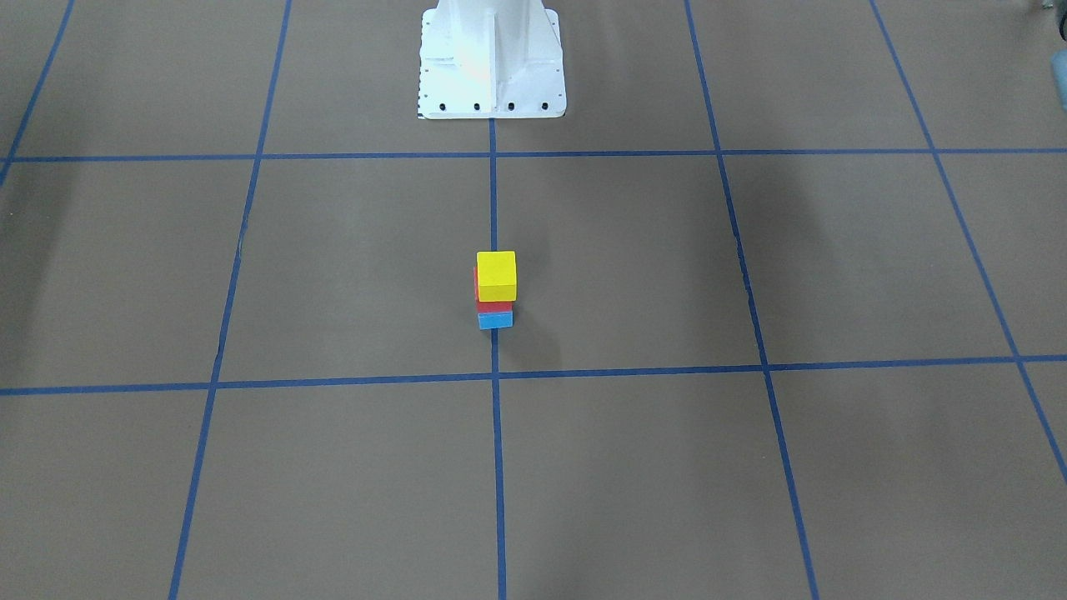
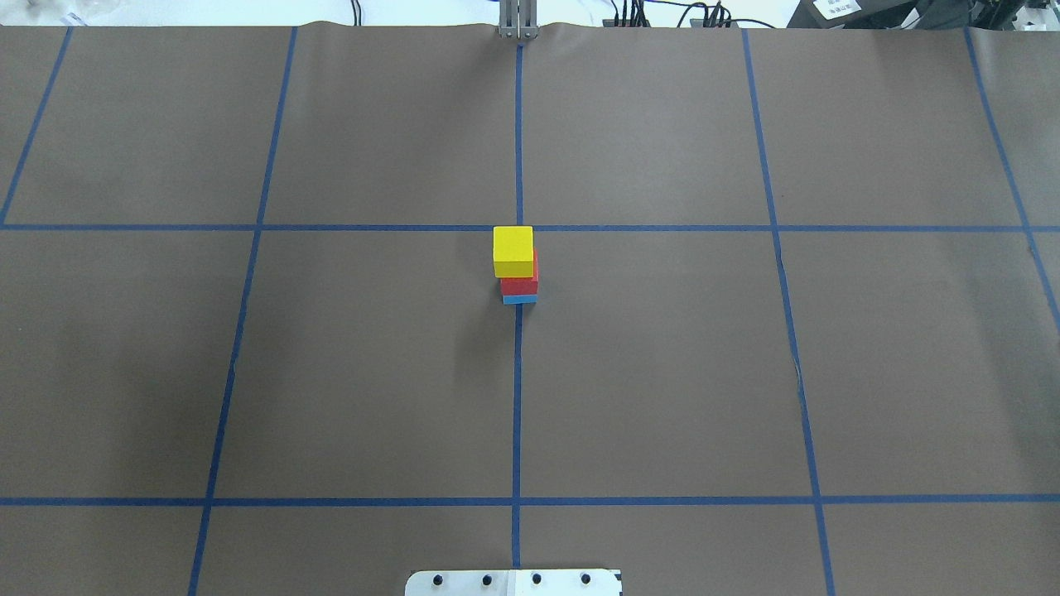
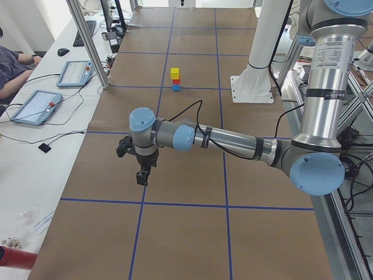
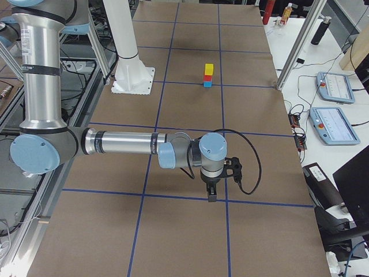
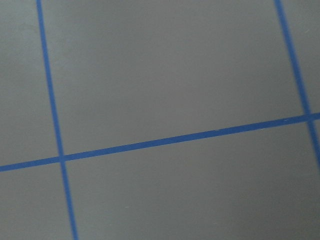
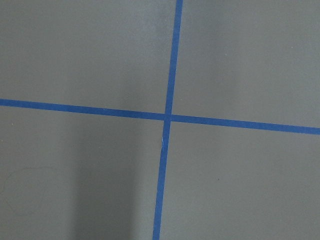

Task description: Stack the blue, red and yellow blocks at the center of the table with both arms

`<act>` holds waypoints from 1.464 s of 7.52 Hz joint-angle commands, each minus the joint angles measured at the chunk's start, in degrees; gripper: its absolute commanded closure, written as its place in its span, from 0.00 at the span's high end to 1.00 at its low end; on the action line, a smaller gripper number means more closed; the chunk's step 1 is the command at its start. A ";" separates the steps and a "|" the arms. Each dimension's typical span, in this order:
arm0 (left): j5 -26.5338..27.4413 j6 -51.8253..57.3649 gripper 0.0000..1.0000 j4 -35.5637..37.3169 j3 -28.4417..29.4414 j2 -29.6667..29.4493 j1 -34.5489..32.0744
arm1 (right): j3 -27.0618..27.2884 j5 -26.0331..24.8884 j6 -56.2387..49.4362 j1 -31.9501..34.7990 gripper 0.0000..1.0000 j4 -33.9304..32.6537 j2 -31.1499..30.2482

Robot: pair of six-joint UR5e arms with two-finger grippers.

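A stack stands at the table's centre on the middle tape line: the blue block [image 1: 495,320] at the bottom, the red block [image 1: 492,305] on it, the yellow block [image 1: 496,275] on top. It also shows from overhead: yellow block [image 2: 513,251], red block [image 2: 520,285], blue block [image 2: 519,299]. My left gripper [image 3: 141,177] hangs over the table far from the stack, toward the left end. My right gripper [image 4: 211,195] hangs far from it, toward the right end. Both show only in the side views, so I cannot tell if they are open or shut. Neither holds a block.
The robot's white base [image 1: 492,62] stands behind the stack. Blue tape lines [image 2: 517,389] divide the brown table. Tablets [image 3: 35,106] and cables lie on the side bench.
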 commanded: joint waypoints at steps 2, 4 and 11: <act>-1.06 2.41 1.00 -0.84 3.90 0.40 -2.79 | 0.39 0.02 0.91 0.01 1.00 -0.62 0.35; -1.23 2.32 1.00 -0.67 3.29 1.70 -2.87 | 1.70 0.63 3.71 0.01 1.00 -2.80 0.88; -2.72 2.14 1.00 -0.05 1.09 4.26 -2.96 | 5.76 1.34 3.81 0.01 1.00 -8.09 -0.09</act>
